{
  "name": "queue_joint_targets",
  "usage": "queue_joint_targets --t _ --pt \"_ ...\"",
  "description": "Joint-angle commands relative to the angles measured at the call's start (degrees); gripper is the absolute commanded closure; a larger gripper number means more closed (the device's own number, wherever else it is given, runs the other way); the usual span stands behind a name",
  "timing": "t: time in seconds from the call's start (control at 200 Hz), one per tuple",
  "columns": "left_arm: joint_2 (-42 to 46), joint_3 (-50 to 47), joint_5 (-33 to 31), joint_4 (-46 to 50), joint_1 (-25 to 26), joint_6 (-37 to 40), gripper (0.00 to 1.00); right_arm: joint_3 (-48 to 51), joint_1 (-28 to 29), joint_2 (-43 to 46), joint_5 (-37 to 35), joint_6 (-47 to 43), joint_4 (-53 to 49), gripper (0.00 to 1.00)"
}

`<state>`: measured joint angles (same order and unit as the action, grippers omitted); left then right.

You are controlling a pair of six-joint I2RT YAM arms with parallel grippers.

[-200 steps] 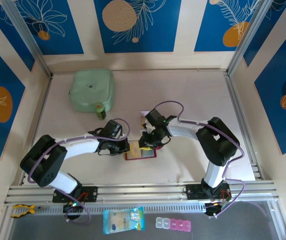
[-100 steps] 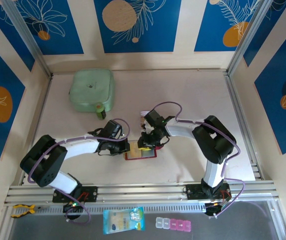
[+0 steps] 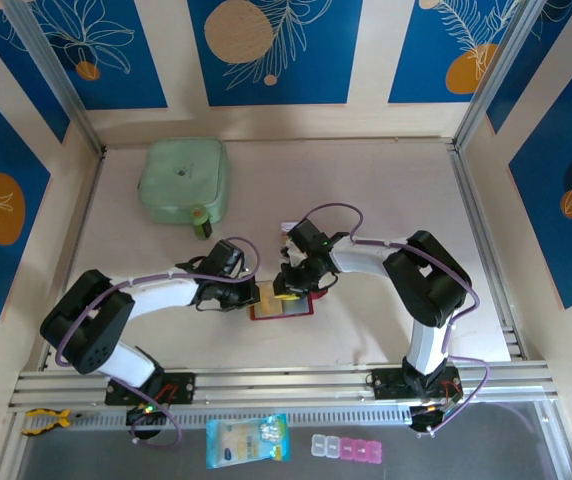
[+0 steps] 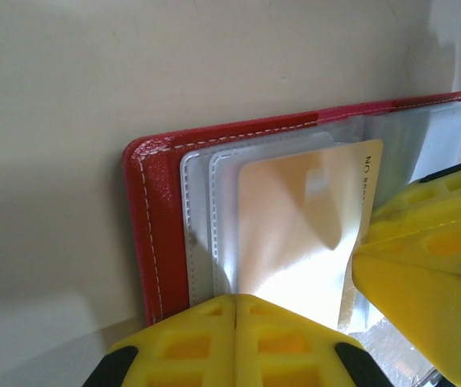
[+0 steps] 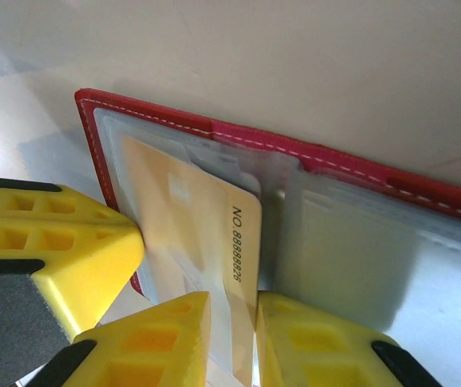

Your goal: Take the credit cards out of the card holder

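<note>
The red card holder (image 3: pixel 293 309) lies open on the table between both arms, its clear pockets facing up (image 4: pixel 154 210) (image 5: pixel 255 133). A yellow-orange credit card (image 4: pixel 303 234) (image 5: pixel 190 218) sticks partway out of a pocket; its printed number is readable. My left gripper (image 3: pixel 252 297) (image 4: pixel 237 305) is shut, its tips pressing on the holder's left side at the card's near end. My right gripper (image 3: pixel 287 291) (image 5: pixel 232 322) is closing on the card's free edge, which runs between its two yellow fingers. Any other cards are hidden in the pockets.
A pale green pouch (image 3: pixel 184 180) sits at the back left. A small pale item (image 3: pixel 291 228) lies just behind the right wrist. Below the front rail (image 3: pixel 286 382) are a blue-yellow packet (image 3: pixel 247 440) and a row of pink-and-clear boxes (image 3: pixel 346 447).
My right gripper has edged slightly left over the holder. The left arm and the holder have stayed where they were.
</note>
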<state>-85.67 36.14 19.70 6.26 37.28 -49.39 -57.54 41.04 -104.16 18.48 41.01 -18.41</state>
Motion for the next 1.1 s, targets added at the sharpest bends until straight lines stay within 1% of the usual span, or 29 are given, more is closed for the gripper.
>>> queue_joint_targets --t 0.0,0.185,0.27,0.46,0.775,1.095 --pt "-1.21 -1.14 -0.16 2.57 -0.49 0.34 1.00 -0.11 0.34 -0.08 1.41 0.56 -0.34 0.78" --pt "-1.30 -1.16 -0.19 2.52 -0.45 0.30 1.00 0.57 0.28 0.67 1.84 0.82 0.81 0.82" --pt "-1.40 -1.16 -0.15 2.44 -0.45 0.25 1.00 1.24 0.19 1.16 2.34 0.89 1.75 0.86" --pt "-1.49 -1.00 -0.16 2.44 -0.50 0.25 1.00 1.82 -0.06 1.90 2.53 0.82 2.52 0.92" --pt "-1.50 -1.11 -0.38 3.12 -0.47 0.34 1.00 3.61 -1.25 3.21 1.46 -0.23 2.23 0.97" --pt "-2.14 -1.64 -0.31 3.14 -0.45 0.25 1.00 5.98 -3.91 5.33 1.69 -1.68 1.93 0.98"
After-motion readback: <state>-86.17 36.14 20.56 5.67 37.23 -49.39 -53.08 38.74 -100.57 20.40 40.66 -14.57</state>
